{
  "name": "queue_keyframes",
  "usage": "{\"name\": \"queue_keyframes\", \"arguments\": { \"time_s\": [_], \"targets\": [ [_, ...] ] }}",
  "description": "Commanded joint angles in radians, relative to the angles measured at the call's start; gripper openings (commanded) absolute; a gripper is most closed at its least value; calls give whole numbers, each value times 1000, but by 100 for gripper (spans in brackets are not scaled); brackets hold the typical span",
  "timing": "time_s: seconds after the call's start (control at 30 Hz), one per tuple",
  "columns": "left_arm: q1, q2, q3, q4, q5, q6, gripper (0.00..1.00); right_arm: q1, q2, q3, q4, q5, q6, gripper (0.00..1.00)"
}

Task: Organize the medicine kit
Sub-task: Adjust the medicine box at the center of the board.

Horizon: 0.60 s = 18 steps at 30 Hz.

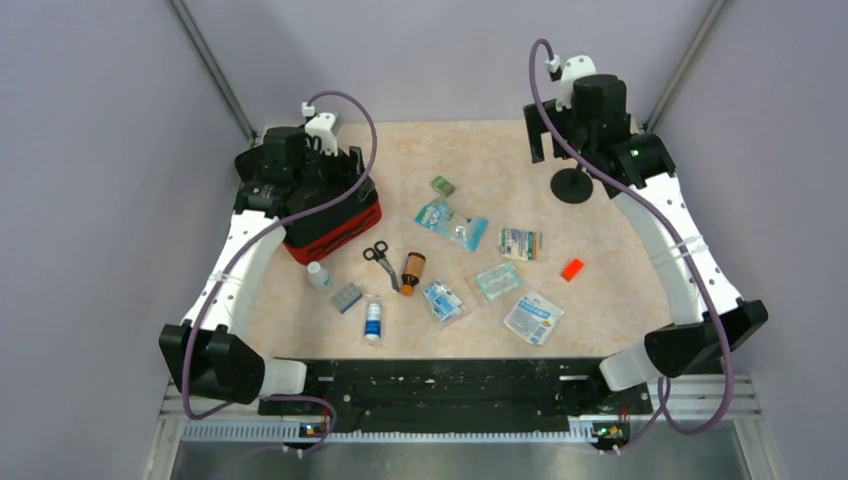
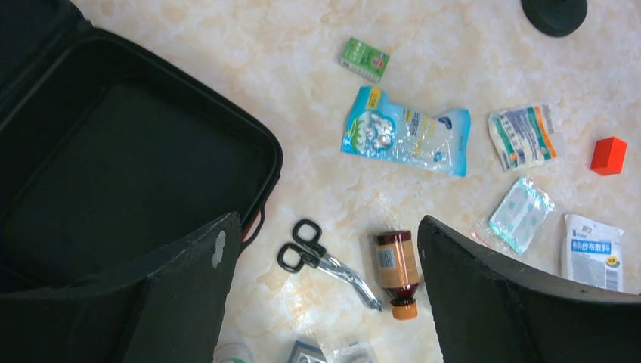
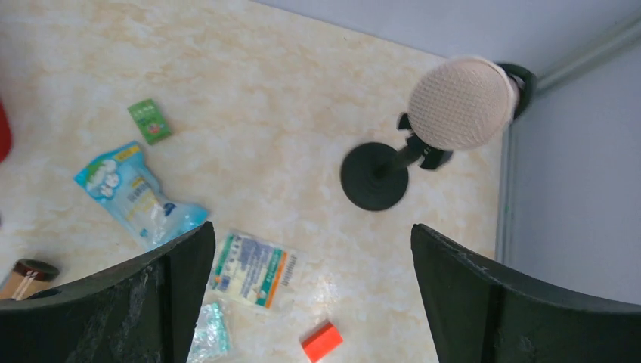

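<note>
- My left gripper (image 2: 326, 234) is spread wide and holds nothing. It hangs over the near corner of the medicine kit (image 2: 136, 174).
- The kit lies open at the far left of the table (image 1: 600, 300). Its black lining faces up, and I see nothing in the part that shows.
- My right gripper (image 3: 311, 234) is spread just as wide and also bare. It is at the far right, near the black stand (image 3: 374, 178) with a mesh disc.
- Risk: dropping onto the scissors (image 2: 321, 261), my left finger may catch the kit's zip edge just beside them and drag the pouch.
- Risk: the brown bottle (image 2: 397, 272) lies on its side and may roll away from a slanted pinch.
- Risk: the flat sachets and the blue pouch (image 2: 404, 132) give little to bite on, so my fingers may slide off or scrape the table.
- Risk: a careless swing of my right arm may knock the stand over.
- Writing: the white packet (image 2: 593, 253) carries blue Chinese characters and the bottle has a barcode label. The green box (image 2: 363, 59) has print too small to read, and I can make out no brand.
</note>
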Motion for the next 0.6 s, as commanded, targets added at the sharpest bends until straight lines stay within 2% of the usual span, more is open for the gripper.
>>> {"name": "queue_keyframes", "arguments": {
  "time_s": [0.0, 0.17, 0.2, 0.37, 0.43, 0.57],
  "targets": [
    [0, 17, 9, -72, 9, 0, 90, 30, 69, 106, 24, -148, -29, 99],
    [1, 82, 18, -178, -27, 80, 89, 39, 139, 121, 78, -513, -105, 96],
    [1, 94, 18, -194, -35, 103, 88, 45, 155, 118, 94, -548, -106, 95],
    [6, 162, 9, -263, -106, 234, 87, 79, 249, 86, 108, -582, -142, 85],
    [18, 171, -13, -239, -120, 293, 87, 79, 267, 39, 104, -609, -199, 80],
    [50, 197, -18, -248, -43, 414, 82, 80, 293, -50, 109, -678, -290, 71]
  ]
}}
